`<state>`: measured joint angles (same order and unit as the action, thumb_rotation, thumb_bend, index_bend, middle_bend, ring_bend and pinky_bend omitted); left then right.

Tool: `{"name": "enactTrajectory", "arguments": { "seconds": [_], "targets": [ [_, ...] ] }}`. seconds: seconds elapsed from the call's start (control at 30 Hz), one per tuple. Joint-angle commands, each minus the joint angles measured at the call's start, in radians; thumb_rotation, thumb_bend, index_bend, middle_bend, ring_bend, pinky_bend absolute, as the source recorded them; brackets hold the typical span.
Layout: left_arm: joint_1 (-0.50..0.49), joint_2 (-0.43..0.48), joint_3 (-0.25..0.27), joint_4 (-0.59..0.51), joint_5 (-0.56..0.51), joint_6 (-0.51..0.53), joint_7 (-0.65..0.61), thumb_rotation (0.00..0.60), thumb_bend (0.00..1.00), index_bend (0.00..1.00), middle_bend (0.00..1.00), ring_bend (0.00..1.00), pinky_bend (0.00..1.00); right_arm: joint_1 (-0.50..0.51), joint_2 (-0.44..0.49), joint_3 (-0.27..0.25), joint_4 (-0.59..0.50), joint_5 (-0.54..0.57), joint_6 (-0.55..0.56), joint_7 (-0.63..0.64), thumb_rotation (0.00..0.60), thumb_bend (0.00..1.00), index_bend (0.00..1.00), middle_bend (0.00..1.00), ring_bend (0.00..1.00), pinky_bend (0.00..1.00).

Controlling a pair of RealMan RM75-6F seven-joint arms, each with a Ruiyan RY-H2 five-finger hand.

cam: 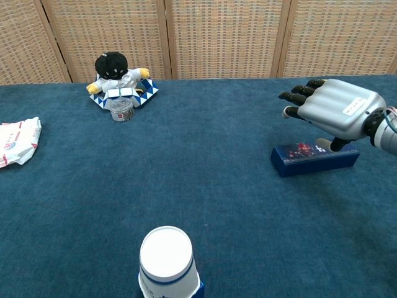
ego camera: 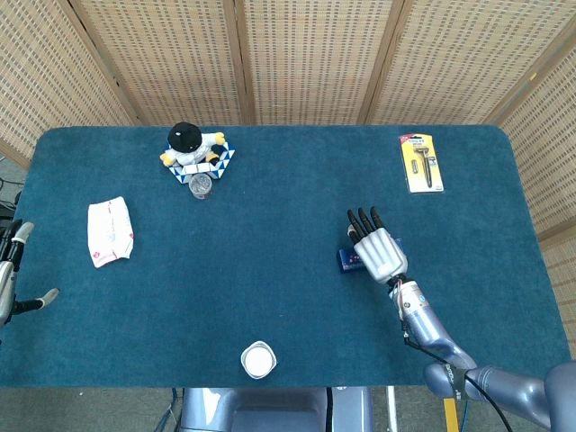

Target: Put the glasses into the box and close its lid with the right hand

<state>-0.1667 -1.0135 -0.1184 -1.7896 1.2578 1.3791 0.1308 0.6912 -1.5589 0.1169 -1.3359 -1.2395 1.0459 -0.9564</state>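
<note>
Blue table [ego camera: 270,270]: open right robot hand [cam: 332,115] above closed box [cam: 313,158].

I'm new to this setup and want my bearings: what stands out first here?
The silver right hand with dark fingers spread hovers over a closed blue box at the table's right side. At the far edge, left of centre, sits a black-headed plush toy, and a white paper cup stands at the near edge.
</note>
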Motion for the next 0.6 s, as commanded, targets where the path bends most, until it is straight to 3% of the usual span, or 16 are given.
{"name": "enactTrajectory", "arguments": {
  "seconds": [0.03,0.1,0.17,0.3,0.6],
  "targets": [
    [-0.001,0.000,0.000,0.000,-0.001,-0.002,0.001,0.600,0.00,0.00,0.00,0.00,0.00,0.000,0.070,0.007,-0.104,0.064,-0.043,-0.007,0.600,0.31,0.06,0.00,0.00,0.08],
    [-0.001,-0.001,0.001,-0.001,0.000,-0.002,0.003,0.600,0.00,0.00,0.00,0.00,0.00,0.015,0.137,0.007,-0.193,0.138,-0.115,-0.018,0.600,0.11,0.00,0.00,0.00,0.03],
    [0.000,-0.001,0.002,-0.002,0.003,0.000,0.004,0.600,0.00,0.00,0.00,0.00,0.00,0.033,0.186,0.003,-0.241,0.181,-0.179,0.003,0.600,0.01,0.00,0.00,0.00,0.02],
    [0.001,-0.001,0.003,-0.003,0.005,0.003,0.004,0.600,0.00,0.00,0.00,0.00,0.00,0.052,0.201,-0.015,-0.212,0.173,-0.243,0.083,0.600,0.00,0.00,0.00,0.00,0.01],
    [-0.002,-0.003,0.001,0.000,-0.002,-0.003,0.007,0.600,0.00,0.00,0.00,0.00,0.00,0.070,0.131,-0.040,-0.079,0.108,-0.255,0.184,0.600,0.05,0.00,0.00,0.00,0.01]
  ]
}}
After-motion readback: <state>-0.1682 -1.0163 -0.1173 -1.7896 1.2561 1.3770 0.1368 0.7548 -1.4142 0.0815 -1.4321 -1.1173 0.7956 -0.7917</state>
